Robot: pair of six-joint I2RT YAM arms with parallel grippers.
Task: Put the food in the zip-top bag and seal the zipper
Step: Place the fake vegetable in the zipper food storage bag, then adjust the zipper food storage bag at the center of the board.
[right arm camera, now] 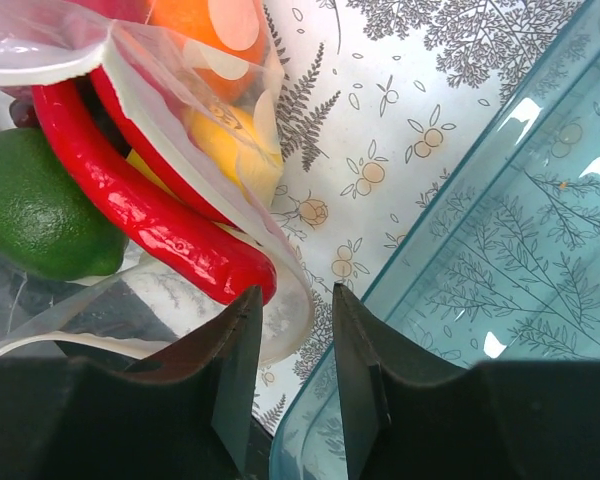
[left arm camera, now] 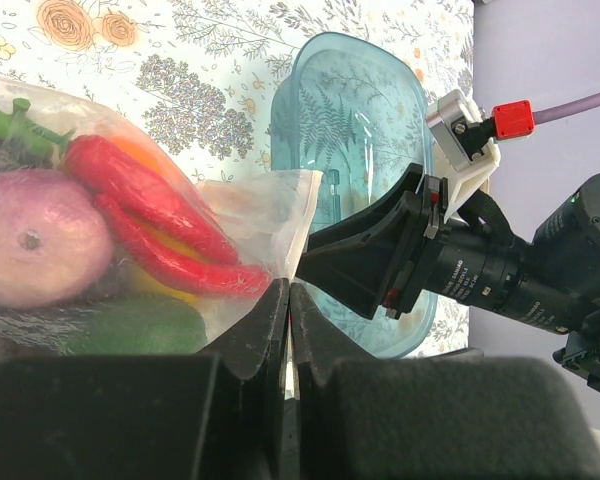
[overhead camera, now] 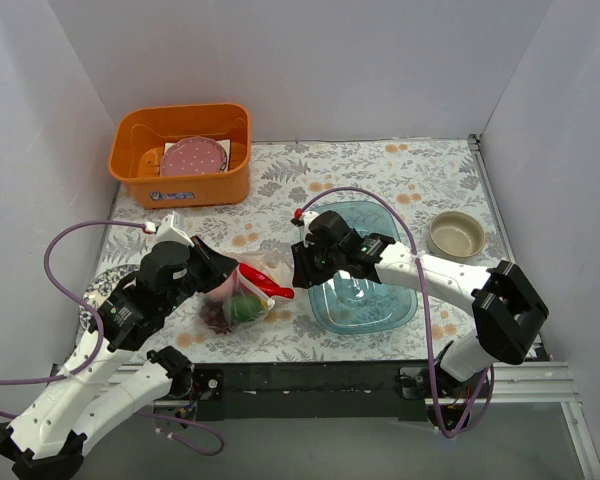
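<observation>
The zip-top bag (overhead camera: 242, 298) lies between the two arms with the food inside. The food includes two long red chilies (left arm camera: 160, 225), a pink-purple round fruit (left arm camera: 35, 240), a green fruit (right arm camera: 35, 205), a lemon (right arm camera: 230, 140) and an orange (right arm camera: 195, 25). My left gripper (left arm camera: 290, 290) is shut on the bag's (left arm camera: 265, 215) mouth edge from the left side. My right gripper (right arm camera: 295, 300) is at the bag's right end, jaws apart. The curled edge of the bag (right arm camera: 292, 318) lies in the gap between its fingers, untouched on the tray side. One chili's tip (right arm camera: 245, 280) ends just above the left finger.
A translucent blue tray (overhead camera: 380, 305) sits right beside the bag, under my right arm. An orange bin (overhead camera: 180, 185) holding a pink dotted plate (overhead camera: 193, 157) is at the back left. A beige bowl (overhead camera: 456, 234) stands at the right. A patterned plate edge (overhead camera: 90, 295) shows at the left.
</observation>
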